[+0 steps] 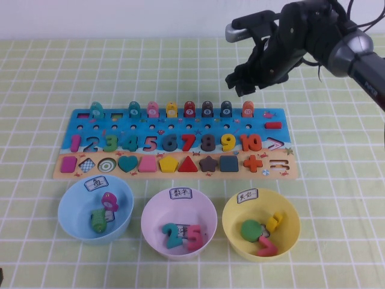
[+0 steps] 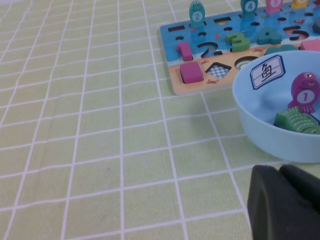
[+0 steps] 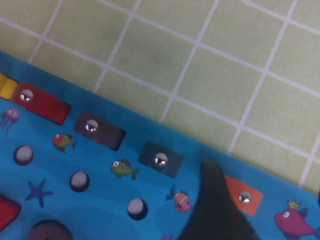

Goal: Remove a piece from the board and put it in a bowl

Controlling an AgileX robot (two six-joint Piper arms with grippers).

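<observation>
The orange fish piece [image 1: 248, 109] stood at the right end of the fish row along the board [image 1: 174, 144] top edge, a dark fish [image 1: 226, 109] just beside it. The right gripper [image 1: 243, 84] hung open just above, not touching. The left gripper [image 2: 285, 202] sat near the light blue bowl [image 1: 69, 211]; couldn't tell its fingers.

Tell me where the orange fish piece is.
In the high view, the orange fish piece stands at the right end of the board's back row, below the raised right end effector.
</observation>
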